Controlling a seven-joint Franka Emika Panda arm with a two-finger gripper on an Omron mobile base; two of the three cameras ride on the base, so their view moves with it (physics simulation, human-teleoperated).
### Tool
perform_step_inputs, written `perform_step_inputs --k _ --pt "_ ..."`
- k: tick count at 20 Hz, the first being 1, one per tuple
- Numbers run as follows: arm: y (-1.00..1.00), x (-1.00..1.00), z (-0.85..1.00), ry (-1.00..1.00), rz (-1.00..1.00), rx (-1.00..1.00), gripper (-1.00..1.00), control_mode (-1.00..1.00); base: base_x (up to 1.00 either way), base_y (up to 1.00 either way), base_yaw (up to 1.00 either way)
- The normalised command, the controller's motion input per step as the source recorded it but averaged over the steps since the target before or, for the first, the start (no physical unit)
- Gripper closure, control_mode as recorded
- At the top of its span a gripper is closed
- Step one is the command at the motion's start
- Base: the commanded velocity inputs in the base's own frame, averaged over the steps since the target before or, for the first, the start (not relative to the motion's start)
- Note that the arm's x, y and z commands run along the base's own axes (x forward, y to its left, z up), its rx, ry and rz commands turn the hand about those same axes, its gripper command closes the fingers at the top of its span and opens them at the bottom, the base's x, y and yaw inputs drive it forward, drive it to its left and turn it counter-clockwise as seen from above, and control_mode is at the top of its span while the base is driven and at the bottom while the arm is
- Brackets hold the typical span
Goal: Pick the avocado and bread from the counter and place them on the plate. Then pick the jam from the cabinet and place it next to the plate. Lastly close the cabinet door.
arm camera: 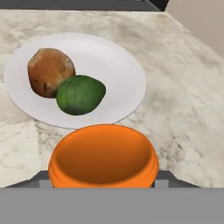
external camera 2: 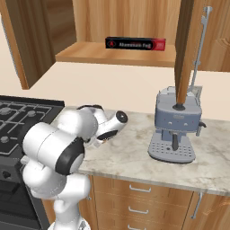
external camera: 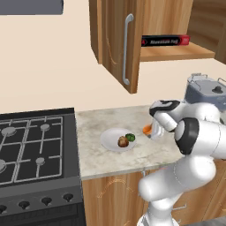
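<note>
The white plate [arm camera: 127, 74] lies on the marbled counter [arm camera: 183, 87] with the brown bread [arm camera: 49, 72] and the dark green avocado [arm camera: 81, 94] touching each other on it. My gripper [arm camera: 103, 177] is shut on the orange jam [arm camera: 103, 155], held close to the plate's near rim. From the left base view, the jam [external camera: 147, 129] in the gripper [external camera: 151, 130] hangs low over the counter just right of the plate [external camera: 110, 137], bread [external camera: 122, 141] and avocado [external camera: 130, 137]. The cabinet [external camera: 172, 53] stands open, its door [external camera: 119, 44] swung out.
A long black-and-red box [external camera: 165, 41] lies on the cabinet shelf. A grey coffee machine [external camera 2: 175, 126] stands on the counter to the right, under the other open door [external camera 2: 188, 45]. The black gas stove [external camera: 31, 150] borders the counter on the left.
</note>
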Motion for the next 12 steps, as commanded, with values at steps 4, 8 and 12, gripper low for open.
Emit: perform_step_inputs --k 4,8,12 --pt "0.0 0.15 -0.42 0.01 0.1 0.0 1.0 -1.0 0.0 0.0 0.0" --pt "0.0 0.16 -0.43 0.0 0.09 0.0 1.0 -1.0 0.0 0.0 0.0" --pt "0.0 0.17 -0.41 0.0 0.07 0.0 1.0 -1.0 0.0 0.0 0.0"
